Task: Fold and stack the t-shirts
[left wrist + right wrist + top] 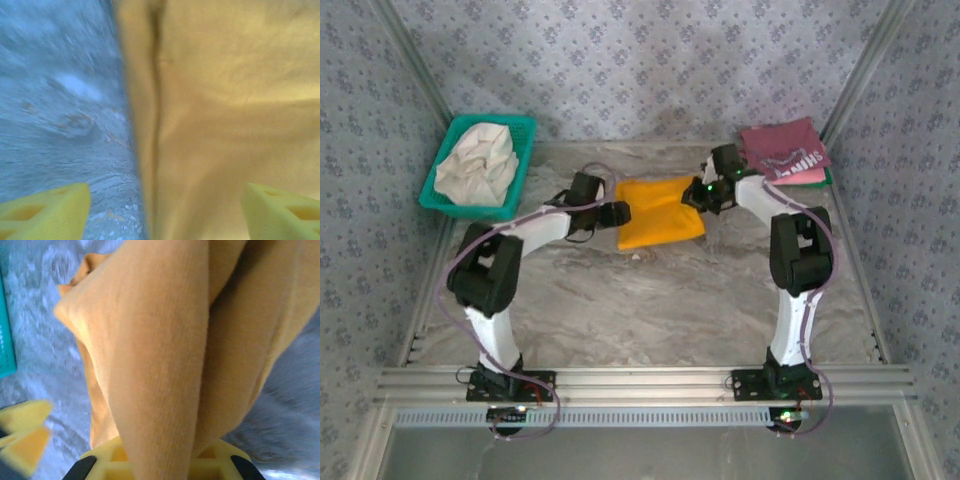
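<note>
The mustard-yellow t-shirt (pixel 660 212) lies folded into a rectangle in the middle of the table, with no chest print showing. My left gripper (pixel 620 213) sits at its left edge, open. In the left wrist view the two yellow fingertips (pixel 45 212) stand wide apart over the shirt's folded edge (pixel 150 150). My right gripper (pixel 700 195) is at the shirt's far right corner, shut on a raised fold of yellow cloth (pixel 165 365) that hides most of the fingers (pixel 215 462). The maroon t-shirt (pixel 782 148) with white lettering lies folded at the back right on top of the pink one (pixel 808 177).
A teal basket (pixel 525 130) holding crumpled cream cloth (pixel 475 165) stands at the back left. Aluminium frame rails (pixel 640 380) border the marble-patterned table (pixel 650 300). Patterned walls close in the back and sides.
</note>
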Controlling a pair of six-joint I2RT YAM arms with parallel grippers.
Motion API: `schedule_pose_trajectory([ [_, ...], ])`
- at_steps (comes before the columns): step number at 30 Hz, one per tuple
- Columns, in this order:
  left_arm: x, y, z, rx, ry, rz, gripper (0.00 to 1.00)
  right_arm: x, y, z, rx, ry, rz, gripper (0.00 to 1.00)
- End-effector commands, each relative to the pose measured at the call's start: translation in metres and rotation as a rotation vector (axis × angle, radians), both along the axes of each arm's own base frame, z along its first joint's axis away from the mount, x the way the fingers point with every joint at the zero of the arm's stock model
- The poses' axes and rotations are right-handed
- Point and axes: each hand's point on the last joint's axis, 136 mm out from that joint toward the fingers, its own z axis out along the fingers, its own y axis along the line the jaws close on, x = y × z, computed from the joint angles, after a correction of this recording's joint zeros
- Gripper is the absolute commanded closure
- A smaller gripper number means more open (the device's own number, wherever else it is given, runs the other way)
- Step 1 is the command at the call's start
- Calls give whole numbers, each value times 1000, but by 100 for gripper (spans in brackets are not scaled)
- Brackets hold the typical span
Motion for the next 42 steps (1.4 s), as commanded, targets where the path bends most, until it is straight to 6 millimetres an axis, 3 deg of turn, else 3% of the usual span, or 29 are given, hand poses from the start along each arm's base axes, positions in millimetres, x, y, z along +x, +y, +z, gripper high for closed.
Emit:
schedule_pose_trajectory([
  [1,7,23,75,18,-206,67,19,8,-67,20,-257,-4,-17,100],
  [4,-1,31,89,58,-256,47,17,20,-110,45,-409,-23,12,100],
  [6,-4,37,87,87,-262,40,17,30,-137,59,-499,-26,44,100],
  [9,-7,43,75,109,-248,48,16,46,-162,73,-573,-43,115,100],
  [12,-6,45,66,98,-237,57,16,64,-170,78,-616,-103,202,100],
  [15,-6,42,60,87,-223,53,16,73,-159,82,-629,-190,322,100],
  [20,-4,41,54,90,-215,52,16,92,-148,118,-683,-384,374,100],
  [24,-1,39,48,97,-201,45,16,118,-160,147,-774,-534,335,100],
  [27,1,38,44,94,-188,45,16,134,-174,158,-844,-609,333,100],
  [30,1,37,40,93,-179,46,15,151,-193,160,-887,-660,304,100],
  [36,-1,38,38,114,-165,35,15,172,-242,145,-971,-664,262,100],
  [39,0,38,36,127,-155,27,15,180,-259,141,-942,-697,232,100],
  [42,2,37,36,126,-151,26,15,190,-274,127,-1029,-685,240,100],
])
